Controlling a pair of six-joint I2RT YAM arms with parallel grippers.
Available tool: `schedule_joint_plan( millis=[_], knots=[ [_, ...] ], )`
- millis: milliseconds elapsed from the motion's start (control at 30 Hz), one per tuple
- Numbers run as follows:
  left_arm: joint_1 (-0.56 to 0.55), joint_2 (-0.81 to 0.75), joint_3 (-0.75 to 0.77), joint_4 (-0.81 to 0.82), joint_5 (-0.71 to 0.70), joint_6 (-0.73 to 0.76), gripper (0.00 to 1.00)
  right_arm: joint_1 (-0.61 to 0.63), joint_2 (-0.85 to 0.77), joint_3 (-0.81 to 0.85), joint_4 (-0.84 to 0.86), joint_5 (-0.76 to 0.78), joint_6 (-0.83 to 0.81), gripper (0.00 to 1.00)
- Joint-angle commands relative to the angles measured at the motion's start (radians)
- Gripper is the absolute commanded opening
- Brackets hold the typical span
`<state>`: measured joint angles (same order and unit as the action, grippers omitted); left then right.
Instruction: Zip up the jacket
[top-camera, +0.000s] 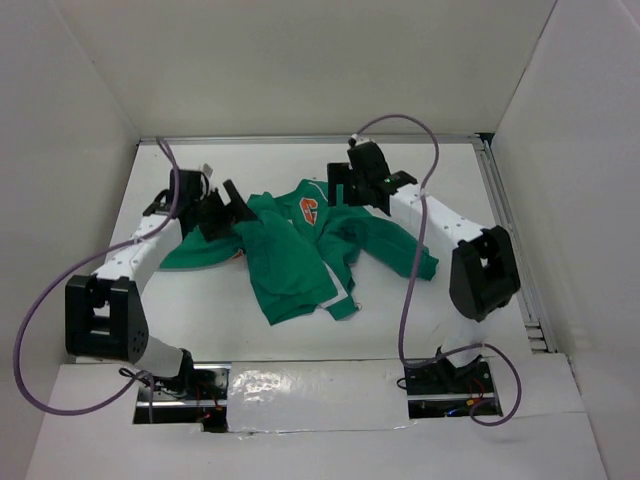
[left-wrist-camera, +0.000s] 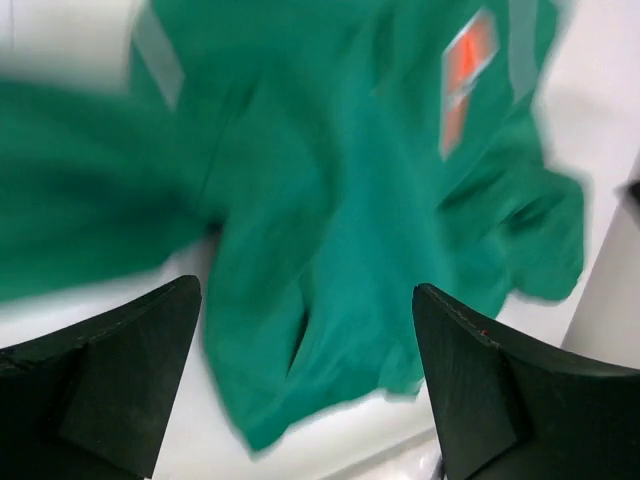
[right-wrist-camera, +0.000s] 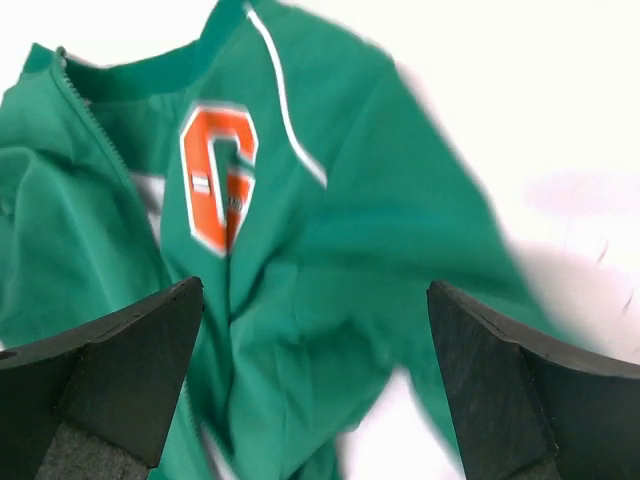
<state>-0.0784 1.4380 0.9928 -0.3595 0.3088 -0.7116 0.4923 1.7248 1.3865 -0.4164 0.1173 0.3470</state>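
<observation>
Centrally, crumpled green jacket (top-camera: 300, 255) lying unzipped on white table (top-camera: 262, 162), orange patch (top-camera: 309, 209) toward the far side, left gripper (top-camera: 235, 212) over its left sleeve, fingers wide apart, right gripper (top-camera: 338, 190) above far collar, fingers likewise apart, both empty

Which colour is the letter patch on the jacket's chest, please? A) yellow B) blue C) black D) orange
D: in the right wrist view the patch on the green jacket is a clearly orange G with a white edge.
</observation>
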Motion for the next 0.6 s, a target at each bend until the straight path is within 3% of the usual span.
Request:
schedule_joint_plan(
  millis=[0,100,200,367,433,567],
  knots=[
    [0.006,0.065,0.197,0.03,-0.02,0.162,0.99,-0.014,0.155,0.196,-0.008,-0.031,-0.19,1.0],
    [0.012,0.203,0.338,0.019,0.045,0.335,0.99,-0.04,0.311,0.406,-0.086,-0.112,-0.299,1.0],
    [0.012,0.367,0.481,-0.031,0.067,0.405,0.99,-0.057,0.451,0.606,-0.151,-0.182,-0.336,1.0],
    [0.034,0.599,0.67,-0.151,0.013,0.394,0.99,-0.07,0.663,0.883,-0.225,-0.171,-0.315,1.0],
    [0.035,0.634,0.682,-0.163,-0.011,0.394,0.99,-0.078,0.703,0.94,-0.239,-0.179,-0.28,1.0],
    [0.046,0.634,0.647,-0.148,-0.054,0.402,0.99,-0.095,0.73,0.893,-0.234,-0.223,-0.257,1.0]
  ],
)
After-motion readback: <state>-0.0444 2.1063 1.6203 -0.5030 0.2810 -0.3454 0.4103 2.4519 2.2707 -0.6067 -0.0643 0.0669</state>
